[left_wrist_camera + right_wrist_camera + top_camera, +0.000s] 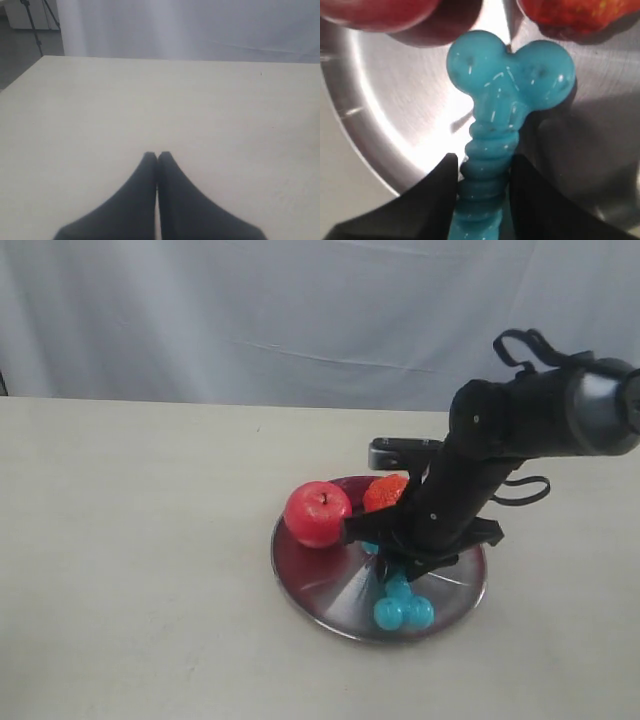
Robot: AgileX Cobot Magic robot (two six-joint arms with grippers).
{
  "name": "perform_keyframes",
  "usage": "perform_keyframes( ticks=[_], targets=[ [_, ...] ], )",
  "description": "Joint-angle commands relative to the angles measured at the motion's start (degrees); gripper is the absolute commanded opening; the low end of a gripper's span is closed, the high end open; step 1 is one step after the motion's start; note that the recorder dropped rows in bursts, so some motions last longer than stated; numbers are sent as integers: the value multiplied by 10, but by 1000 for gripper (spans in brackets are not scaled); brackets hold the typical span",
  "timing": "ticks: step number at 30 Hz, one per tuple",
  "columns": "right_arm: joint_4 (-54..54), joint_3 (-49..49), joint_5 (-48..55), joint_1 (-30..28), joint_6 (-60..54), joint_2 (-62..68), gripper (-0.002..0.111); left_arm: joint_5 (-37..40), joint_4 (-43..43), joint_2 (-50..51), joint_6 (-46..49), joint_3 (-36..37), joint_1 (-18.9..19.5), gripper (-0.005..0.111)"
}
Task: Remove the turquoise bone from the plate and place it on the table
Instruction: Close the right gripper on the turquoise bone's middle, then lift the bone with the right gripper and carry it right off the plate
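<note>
- Looking down from the outside camera, I saw the right gripper reaching low over the plate.
- Its two black fingers sat one on each side of the turquoise bone, on the bumpy middle part, and both seemed to press on it.
- The bone lay flat on the shiny plate, near the front edge, with one knobby end poking out past the gripper.
- A red apple sat on the back left part of the plate, and an orange-red fruit sat just beside it.
- The bone's other knobby end was close to both of them.
- The plate rested on the pale table, with a gray cloth hanging behind.
- My left gripper had its fingers pushed together with nothing between them, above a bare part of the table.
</note>
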Motion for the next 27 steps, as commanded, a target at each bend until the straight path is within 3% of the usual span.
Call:
perform_keyframes(
  ticks=[1,13,23,27],
  targets=[
    [3,-3,15,0,-11,-83,0,-3,-1,-1,-2,1,-4,0],
    [-58,-43,65,-1,-14,-341,0,-3,-1,-1,-2,1,-4,0],
    [-233,-165,200,-1,54,-371,0,-3,-1,-1,-2,1,-4,0],
    [-255,-167,200,-45,66,-368,0,-3,-1,-1,-2,1,-4,0]
  ],
)
